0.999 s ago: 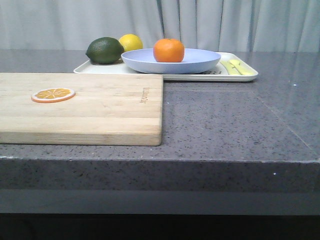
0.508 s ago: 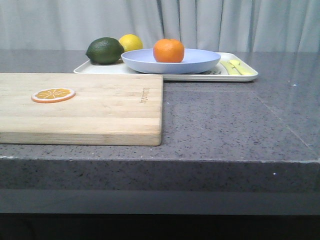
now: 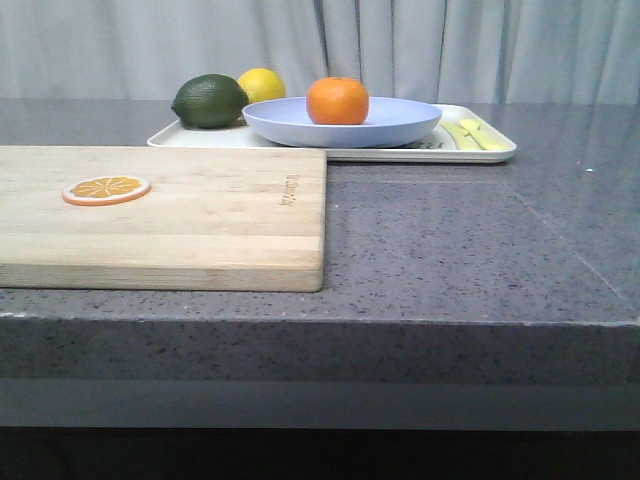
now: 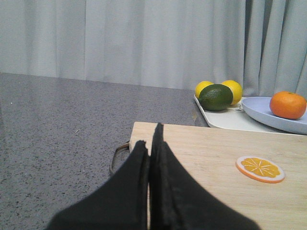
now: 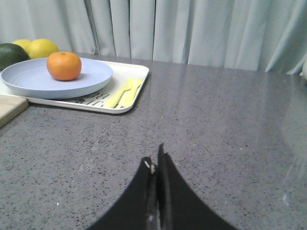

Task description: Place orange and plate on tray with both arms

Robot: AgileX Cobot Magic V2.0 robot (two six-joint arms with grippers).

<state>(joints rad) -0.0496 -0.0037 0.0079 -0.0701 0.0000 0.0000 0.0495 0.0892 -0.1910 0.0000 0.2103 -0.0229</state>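
You have one orange (image 3: 337, 100), one plate (image 3: 400, 125) and one tray (image 3: 492, 153) toward the bench's far edge. Count two lemons: the front view shows only one lemon (image 3: 262, 84), but the left wrist view gives you the pair, (image 4: 232, 90) and (image 4: 203, 88), side by side. There is one dark green avocado (image 3: 209, 100) in front of them. Nearer the left edge you have one wooden cutting board (image 3: 200, 225) carrying one orange slice (image 3: 106, 189). Two yellow-green marks (image 5: 123, 92) sit together at the tray's end closest to the right edge. Two grippers show, one per wrist view: left gripper (image 4: 153, 143), right gripper (image 5: 155, 164).
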